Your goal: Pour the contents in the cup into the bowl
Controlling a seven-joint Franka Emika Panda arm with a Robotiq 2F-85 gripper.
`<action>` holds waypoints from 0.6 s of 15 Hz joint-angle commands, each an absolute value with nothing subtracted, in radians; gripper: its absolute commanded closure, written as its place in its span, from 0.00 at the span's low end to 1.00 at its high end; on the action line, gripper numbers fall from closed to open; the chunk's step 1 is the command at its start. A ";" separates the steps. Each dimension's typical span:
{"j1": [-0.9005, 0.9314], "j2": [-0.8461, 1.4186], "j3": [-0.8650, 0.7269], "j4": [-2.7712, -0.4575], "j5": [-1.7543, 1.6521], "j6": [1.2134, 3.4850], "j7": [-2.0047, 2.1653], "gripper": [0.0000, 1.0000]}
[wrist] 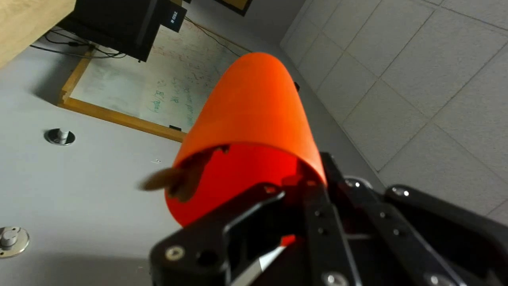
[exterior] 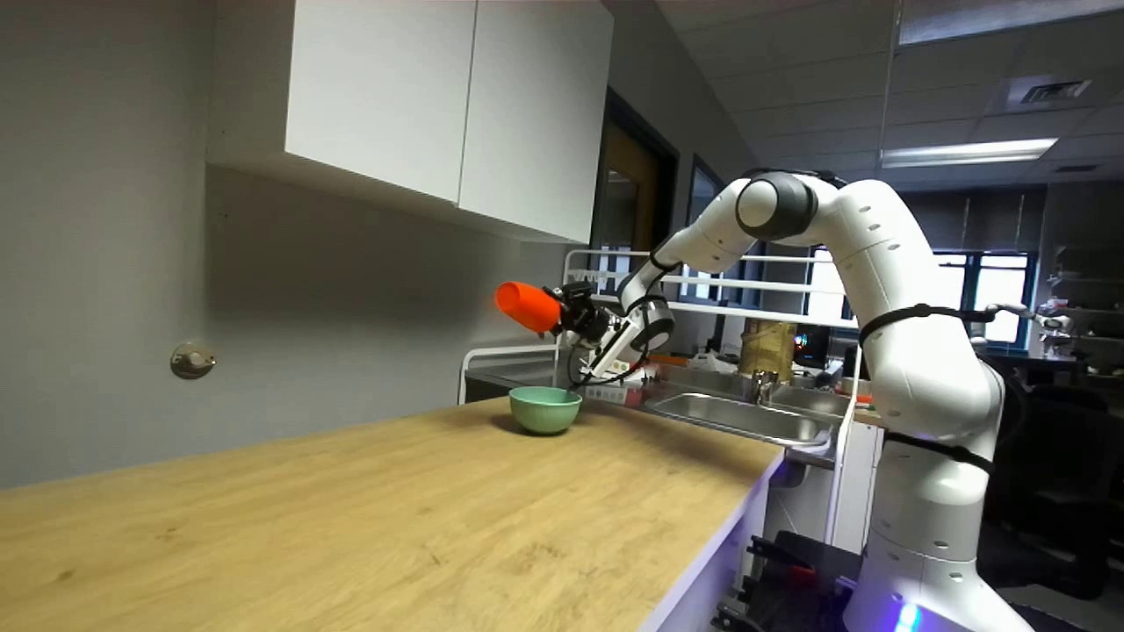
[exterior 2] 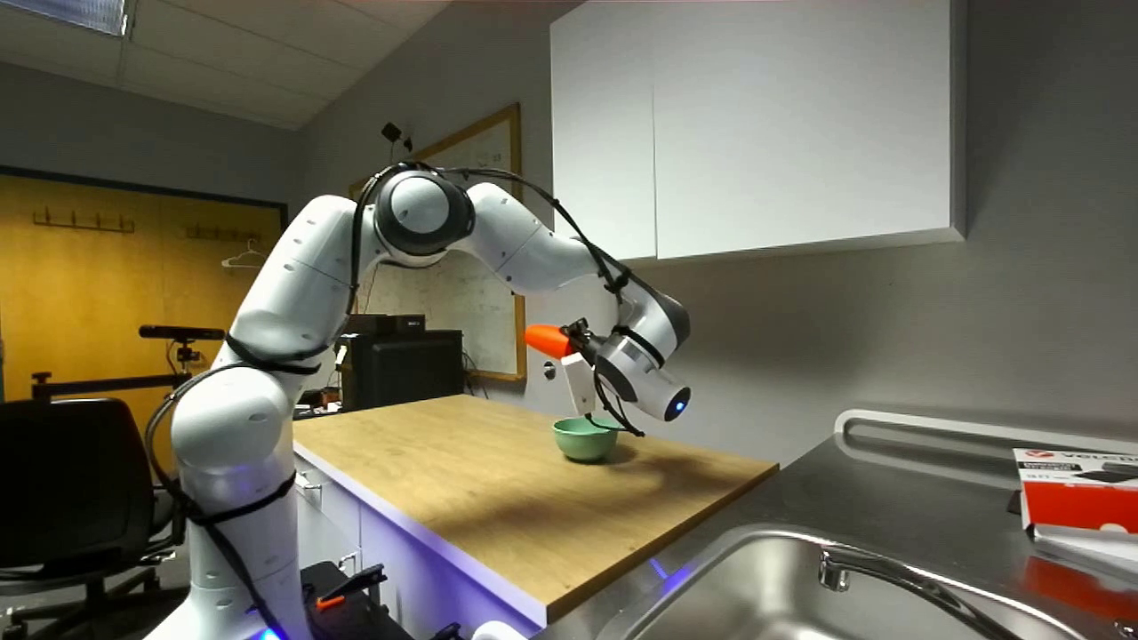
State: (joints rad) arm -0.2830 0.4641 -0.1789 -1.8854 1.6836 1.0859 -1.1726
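The orange-red cup [exterior: 527,306] is tilted in the air above the pale green bowl [exterior: 544,416]. The cup [exterior 2: 548,340] and the bowl [exterior 2: 582,444] also show in an exterior view. My gripper [exterior: 560,310] is shut on the cup's wall at the rim. In the wrist view, the cup [wrist: 254,111] has its mouth facing me and its base pointing away. My gripper's fingers [wrist: 322,172] pinch its right edge there. Brown contents [wrist: 186,182] lie at the left of the mouth; a blurred piece sticks out past the rim. The bowl is out of the wrist view. No contents show in the bowl.
The bowl stands on the wooden counter [exterior: 395,518], near the wall. White cabinets [exterior: 457,105] hang above. A metal sink [exterior 2: 782,578] and a red-and-white box [exterior 2: 1076,498] are beside the counter. A white rack [exterior: 711,312] stands behind the arm.
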 commanded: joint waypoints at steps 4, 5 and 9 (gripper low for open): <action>-0.301 0.466 -0.198 -1.856 1.710 1.037 -1.105 0.99; -0.302 0.466 -0.200 -1.856 1.712 1.033 -1.103 0.99; -0.296 0.471 -0.200 -1.850 1.718 1.024 -1.094 0.99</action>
